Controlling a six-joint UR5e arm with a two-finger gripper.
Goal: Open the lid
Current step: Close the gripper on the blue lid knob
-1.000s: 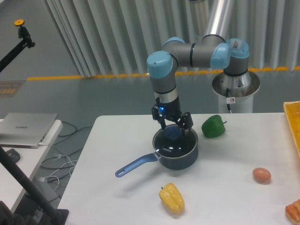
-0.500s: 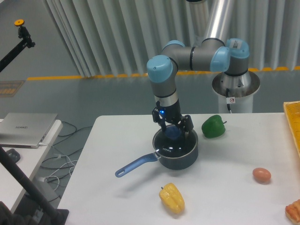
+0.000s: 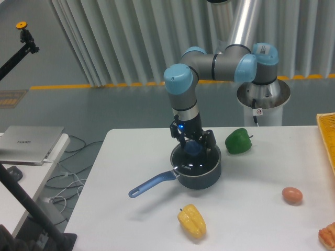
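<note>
A dark saucepan (image 3: pixel 196 175) with a blue handle stands on the white table, and the glass lid (image 3: pixel 194 159) lies on top of it. The lid's blue knob (image 3: pixel 194 148) shows at its centre. My gripper (image 3: pixel 194 145) points straight down over the pot, with one finger on each side of the knob. The fingers are close to the knob, but the view is too small to tell whether they press on it.
A green pepper (image 3: pixel 239 140) sits just right of the pot. A yellow pepper (image 3: pixel 192 221) lies in front of it, an egg (image 3: pixel 292 195) at the right. A yellow crate edge (image 3: pixel 327 137) is at the far right. A laptop (image 3: pixel 29 144) rests on a side table at left.
The gripper has come down a little over the lid and its fingers now stand closer around the blue knob. The pot and lid have not moved.
</note>
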